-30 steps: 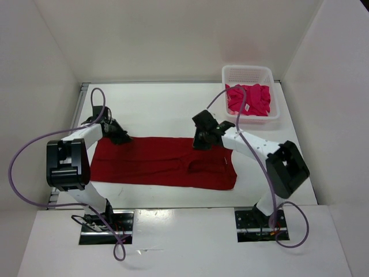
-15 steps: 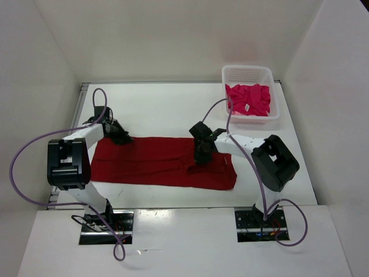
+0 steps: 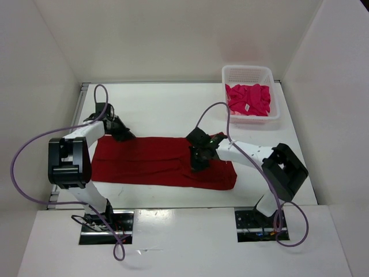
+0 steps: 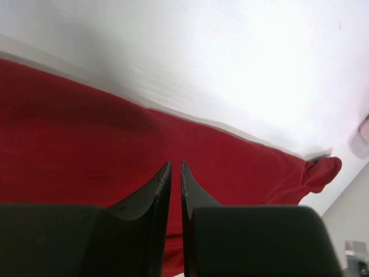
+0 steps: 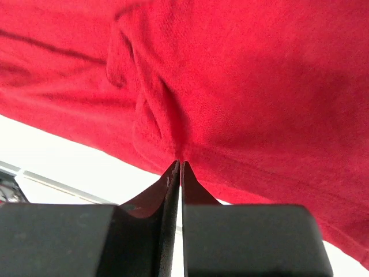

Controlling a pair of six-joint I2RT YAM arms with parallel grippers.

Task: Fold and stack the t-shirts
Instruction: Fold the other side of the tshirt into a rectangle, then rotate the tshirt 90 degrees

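Note:
The dark red t-shirt [image 3: 144, 164] lies spread as a long band across the table's middle. It also fills about half of the left wrist view [image 4: 69, 144] and most of the right wrist view [image 5: 259, 86]. My left gripper [image 3: 123, 135] sits at the shirt's far left corner, and its jaws [image 4: 176, 165] are closed with nothing seen between them. My right gripper [image 3: 195, 164] is down on the shirt right of centre, shut [image 5: 177, 164] with no cloth between its fingers. The magenta-pink t-shirt [image 3: 248, 99] lies crumpled in the basket. The pale pink shirt is out of view.
The white lattice basket [image 3: 248, 70] stands at the table's far right corner. White walls enclose the table on three sides. Both arm bases sit at the near edge, with purple cables looping beside the arms.
My right gripper has moved from the shirt's far edge toward me onto the cloth and now holds nothing. My left gripper has barely moved.

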